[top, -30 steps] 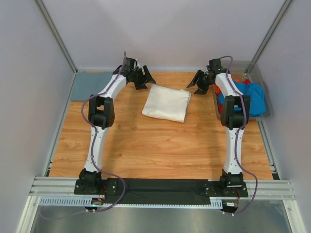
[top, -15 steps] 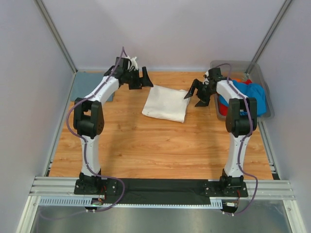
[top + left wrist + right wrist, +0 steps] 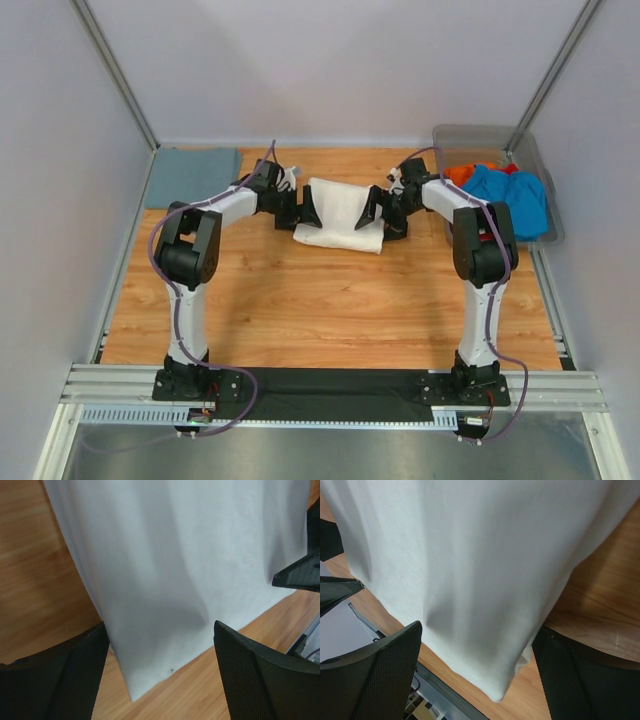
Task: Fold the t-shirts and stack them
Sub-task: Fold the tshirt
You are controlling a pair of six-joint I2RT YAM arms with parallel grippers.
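On our counter (image 3: 330, 300) the folded cream-white t-shirt (image 3: 340, 215) lies toward 12 o'clock. Our left arm (image 3: 225, 203) and right arm (image 3: 440, 195) bend inward, low: left gripper (image 3: 303, 210) at its 9 o'clock edge, right gripper (image 3: 380, 208) at its 3 o'clock edge, both released, jaws spread over the cloth

Folded cream-white t-shirt (image 3: 342, 215) on table (image 3: 300, 300): left gripper (image 3: 300, 208) at its left edge, right gripper (image 3: 380, 208) at its right edge, jaws apart. Grey-blue t-shirt (image 3: 193, 165) well to its left. Bin (image 3: 455, 132) with blue t-shirt (image 3: 510, 192) and orange-red t-shirt (image 3: 460, 173) to its right.
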